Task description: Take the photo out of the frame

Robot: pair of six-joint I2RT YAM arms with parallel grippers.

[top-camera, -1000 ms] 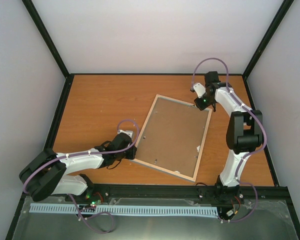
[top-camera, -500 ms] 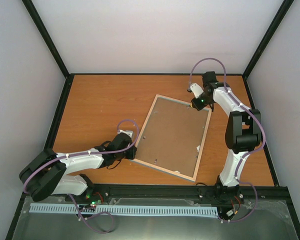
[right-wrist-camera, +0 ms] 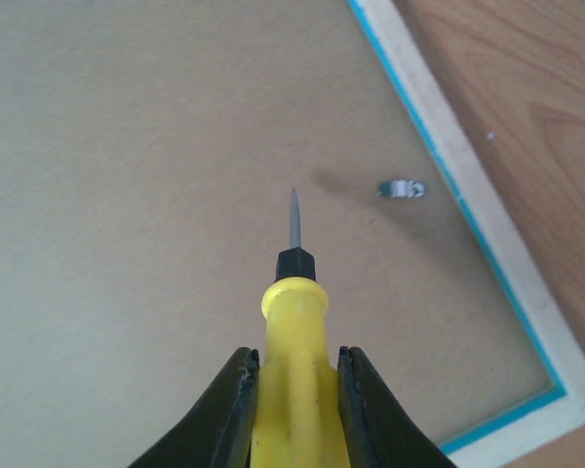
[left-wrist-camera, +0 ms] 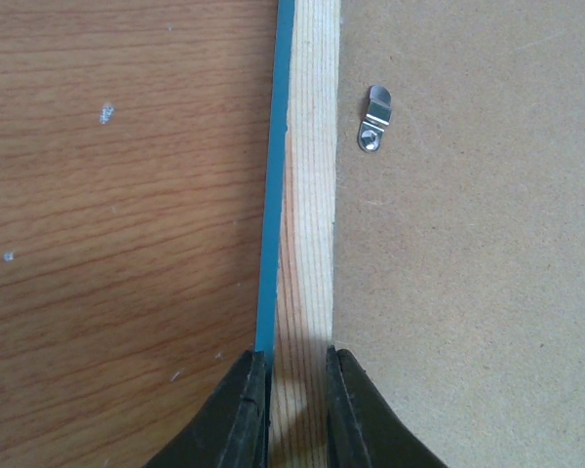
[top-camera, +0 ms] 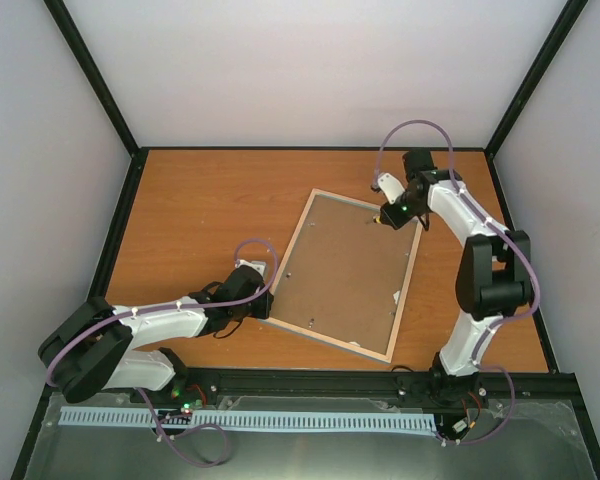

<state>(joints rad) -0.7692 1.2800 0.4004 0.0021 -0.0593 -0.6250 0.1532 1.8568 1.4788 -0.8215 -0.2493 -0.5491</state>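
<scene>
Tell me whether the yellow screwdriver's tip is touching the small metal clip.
No, the yellow-handled screwdriver has its thin metal tip over bare brown backing board, apart from the small silver clip to its right.

I see a pale wood frame (left-wrist-camera: 307,195) edged blue, its plain brown backing board (right-wrist-camera: 127,146), a yellow-handled screwdriver (right-wrist-camera: 293,322) and the orange wood-grain counter (top-camera: 200,210).

1 overhead, 2 wrist close-ups (frame (left-wrist-camera: 307,195) shared).
</scene>
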